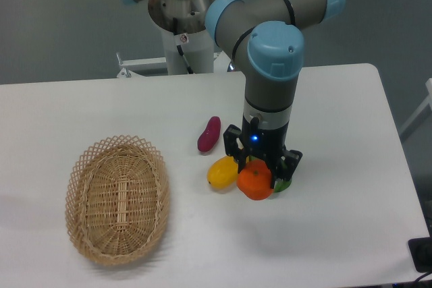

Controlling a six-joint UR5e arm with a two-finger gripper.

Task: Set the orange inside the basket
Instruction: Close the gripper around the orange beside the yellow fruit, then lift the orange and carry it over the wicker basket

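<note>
Basket sat front-left, empty. Gripper was clamped around orange clear of yellow fruit; orange probably firm, light, smooth-skinned, best pinched across its widest middle.

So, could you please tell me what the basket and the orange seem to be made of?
The basket looks like woven light-tan wicker, matte, with an open lattice rim. The orange has a smooth, slightly glossy bright skin; real fruit or plastic, I cannot tell.

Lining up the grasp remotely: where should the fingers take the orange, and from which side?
From straight above, across the widest middle of the orange. It is round, slightly flattened, and is already held up clear of the yellow fruit, with fingers at its left and right. The gripper is already over it.
</note>
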